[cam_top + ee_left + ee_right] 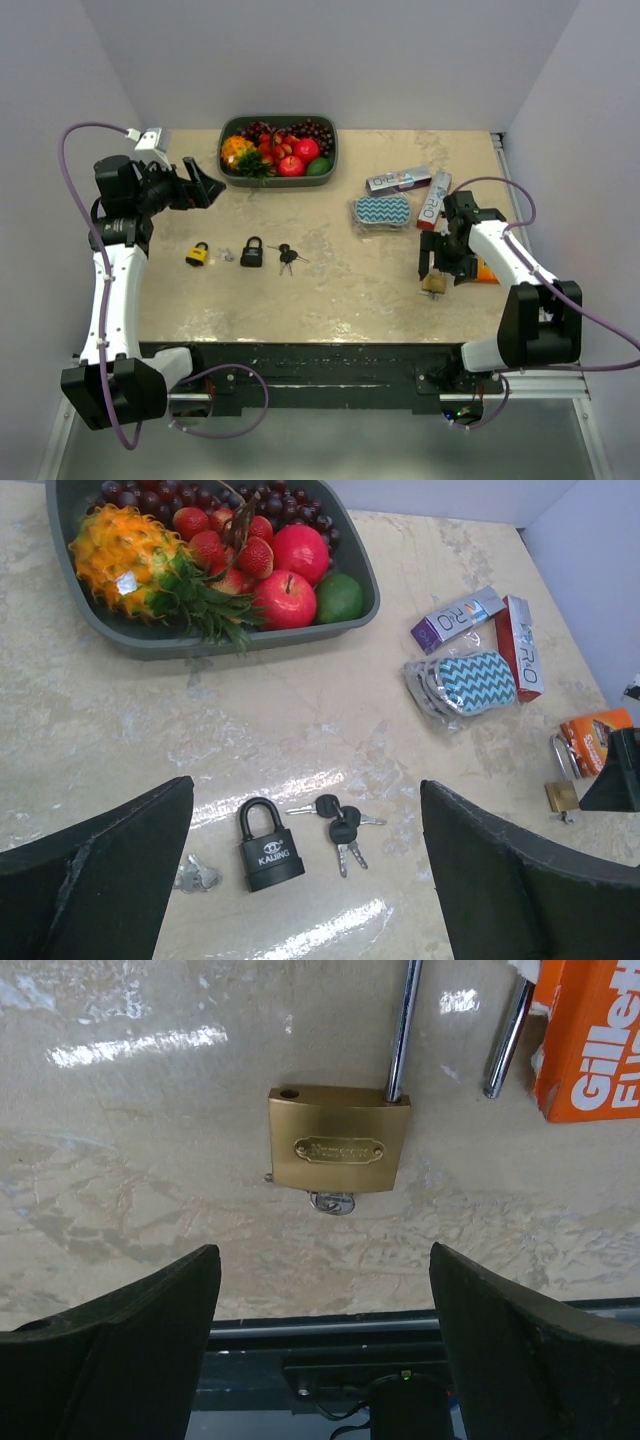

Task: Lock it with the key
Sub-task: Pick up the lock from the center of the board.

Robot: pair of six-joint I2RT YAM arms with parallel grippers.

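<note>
Two arms: right arm (497,242) low over brass padlock (338,1138), left arm (105,290) aloft.

A rectangular brass padlock (339,1138) lies flat on the pale marbled table (150,1160), its steel shackle (403,1020) sprung out of one hole and a small silver key (332,1202) showing at its near edge. An orange cardboard Gillette box (590,1040) sits just beside the shackle. The black two-finger right hand (322,1260) hovers with its fingers spread wide.

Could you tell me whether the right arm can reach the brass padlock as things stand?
Probably yes: the right gripper hangs over the brass padlock, jaws apart, nothing between them; the orange pack lies off to one side.
</note>
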